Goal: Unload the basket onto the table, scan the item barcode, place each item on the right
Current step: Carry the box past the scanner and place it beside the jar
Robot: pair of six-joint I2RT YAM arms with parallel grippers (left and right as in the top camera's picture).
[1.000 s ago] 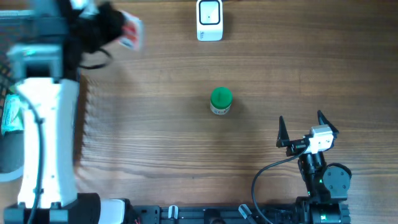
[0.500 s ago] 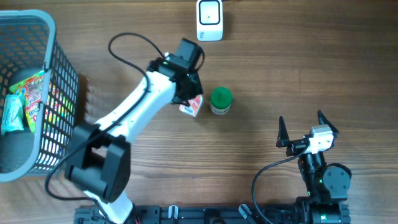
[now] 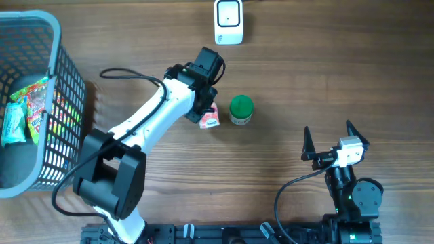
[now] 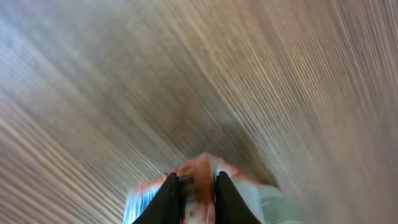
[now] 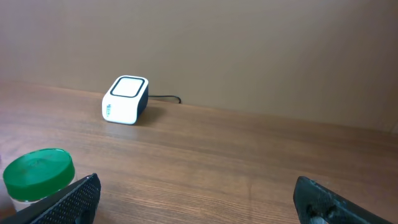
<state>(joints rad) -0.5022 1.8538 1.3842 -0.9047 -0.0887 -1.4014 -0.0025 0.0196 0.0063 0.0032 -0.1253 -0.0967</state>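
The item, a small red and white packet [image 3: 211, 120], lies low over the table just left of a green-lidded jar [image 3: 241, 109]. My left gripper [image 3: 206, 114] is shut on it. In the blurred left wrist view the packet [image 4: 200, 177] sits pinched between both dark fingers [image 4: 169, 198], close above the wood. The white barcode scanner [image 3: 228, 22] stands at the back edge, well beyond the packet. My right gripper [image 3: 333, 139] rests open near the front right with nothing in it. Its wrist view shows the scanner [image 5: 126, 99] and the jar [image 5: 37, 178] ahead.
A grey mesh basket [image 3: 60, 47] with several colourful packets fills the left side. The scanner's cable [image 5: 166, 98] trails off behind it. The left arm's black cable loops above its white forearm [image 3: 146, 122].
The left arm swung from over the basket at the far left to the table's middle, carrying the packet. In the last half second the packet settled lower beside the jar. The right arm stayed still.
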